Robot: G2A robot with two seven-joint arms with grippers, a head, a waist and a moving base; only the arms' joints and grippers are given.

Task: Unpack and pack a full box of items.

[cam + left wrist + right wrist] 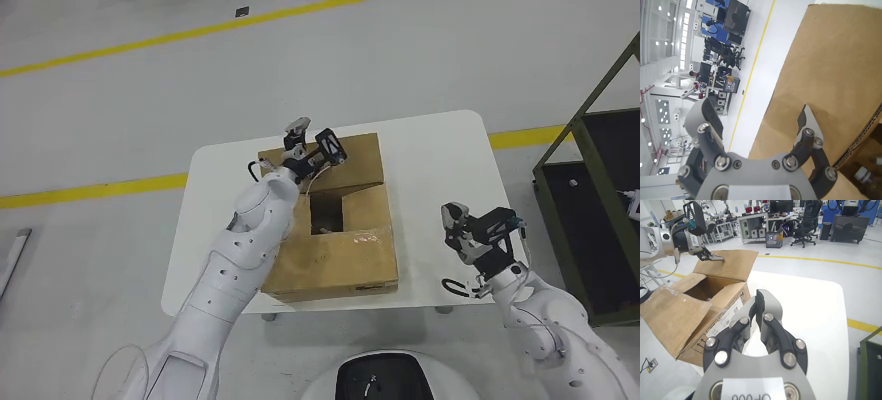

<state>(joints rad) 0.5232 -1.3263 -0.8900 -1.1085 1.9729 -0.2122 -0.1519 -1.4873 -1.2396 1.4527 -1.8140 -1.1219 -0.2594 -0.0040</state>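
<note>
Left claw (755, 103) is gaping wide, gripping nothing, straddling the edge of a flap (819, 66) on the brown corrugated cardboard box (335, 258). It is sitting open on the white round-cornered surface (440, 150), holding a white-capped bottle (862, 173). Right claw (758, 294) is hovering beside it, pinched together and empty.

- The inside of the box (340, 262) was basically just shadow from up top, so I couldn't make out any contents.
- The left wrist view caught a white-capped item (864, 173) down inside, blurry and chopped by the frame edge. No clue what it was.
- The left arm (250, 235) covered the box's left side.
- The green rack (590, 190) ran off the edge.
</note>
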